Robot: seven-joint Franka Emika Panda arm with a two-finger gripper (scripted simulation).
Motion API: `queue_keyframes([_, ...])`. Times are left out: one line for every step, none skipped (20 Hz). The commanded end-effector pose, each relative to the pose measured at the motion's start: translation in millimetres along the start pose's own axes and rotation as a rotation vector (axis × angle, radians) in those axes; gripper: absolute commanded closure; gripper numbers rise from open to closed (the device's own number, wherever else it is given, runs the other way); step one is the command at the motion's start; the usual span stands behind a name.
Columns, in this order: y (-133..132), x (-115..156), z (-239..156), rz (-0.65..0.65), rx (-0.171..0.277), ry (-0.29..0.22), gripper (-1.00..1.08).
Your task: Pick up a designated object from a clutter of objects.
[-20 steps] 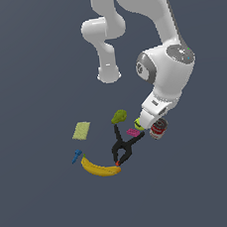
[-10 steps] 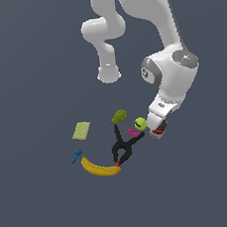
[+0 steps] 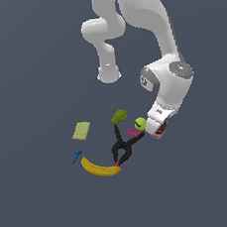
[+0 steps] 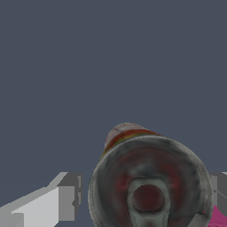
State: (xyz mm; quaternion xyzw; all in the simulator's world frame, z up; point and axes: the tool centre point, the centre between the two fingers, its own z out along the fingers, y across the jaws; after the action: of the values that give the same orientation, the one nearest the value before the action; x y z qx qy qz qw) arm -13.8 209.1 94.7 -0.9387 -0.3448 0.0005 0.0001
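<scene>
The designated object, a small tin can (image 3: 160, 130) with a red-and-white label and grey ends, lies at the right edge of the clutter of objects in the exterior view. My gripper (image 3: 158, 129) is down over it. In the wrist view the can's grey end (image 4: 148, 186) fills the space between my two fingers (image 4: 62, 199), with a thin dark gap on the left side only. The gripper (image 4: 146, 197) is open around the can and not pressing it. Beside the can lie the yellow-green ball (image 3: 140, 124) and a pink piece (image 3: 133, 132).
A black spring clamp (image 3: 123, 148), a yellow banana (image 3: 99, 168), a green pear (image 3: 118, 117), a pale green flat pad (image 3: 81, 130) and a small blue piece (image 3: 76, 155) lie toward the exterior view's left of the can. The arm's base (image 3: 109, 75) stands behind.
The arm's wrist has swung toward the exterior view's right and settled lower over the can. The can and the other items have stayed where they were.
</scene>
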Motion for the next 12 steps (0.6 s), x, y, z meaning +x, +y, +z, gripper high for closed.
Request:
queue_keyframes([-0.2, 0.1, 10.2, -0.001, 0.0, 0.001, -0.92])
queue_keyframes([0.0, 0.3, 13.0, -0.001, 0.0, 0.001, -0.92])
queue_keyframes([-0.2, 0.6, 14.9, -0.002, 0.0, 0.001, -0.92])
queue_keyframes([-0.1, 0.7, 16.3, -0.002, 0.0, 0.001, -0.92])
queue_keyframes([0.0, 0.9, 17.1, -0.002, 0.0, 0.001, -0.92])
queue_keyframes([0.1, 0.9, 17.4, -0.002, 0.0, 0.001, -0.92])
queue_keyframes([0.1, 0.9, 17.4, -0.002, 0.0, 0.001, 1.08])
queue_keyframes([0.1, 0.9, 17.4, -0.002, 0.0, 0.001, 1.08])
queue_keyframes([0.1, 0.9, 17.4, -0.002, 0.0, 0.001, 1.08])
queue_keyframes([0.1, 0.9, 17.4, -0.002, 0.0, 0.001, 1.08])
queue_keyframes([0.1, 0.9, 17.4, -0.002, 0.0, 0.001, 1.08])
queue_keyframes([0.1, 0.9, 17.4, -0.002, 0.0, 0.001, 1.08])
